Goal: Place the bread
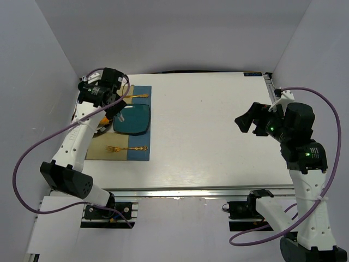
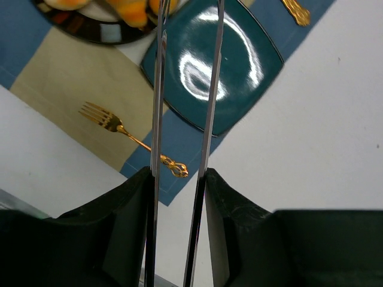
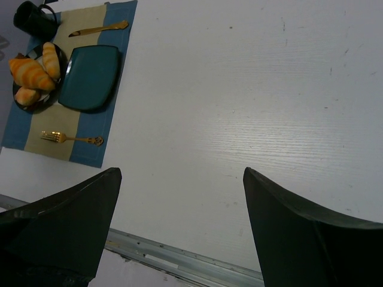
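Three golden croissant rolls of bread lie on a dark round dish left of the teal plate. My left gripper is shut on a pair of metal tongs. The tongs reach up over the teal plate's left edge towards a piece of bread on the dish; their tips lie past the frame's top. In the top view the left gripper hovers over the plate's far left side. My right gripper is open and empty, held high over the table's right side.
A blue and tan placemat lies under the plate. A gold fork lies near it, a gold knife on its far side. A black cup stands at the mat's far left corner.
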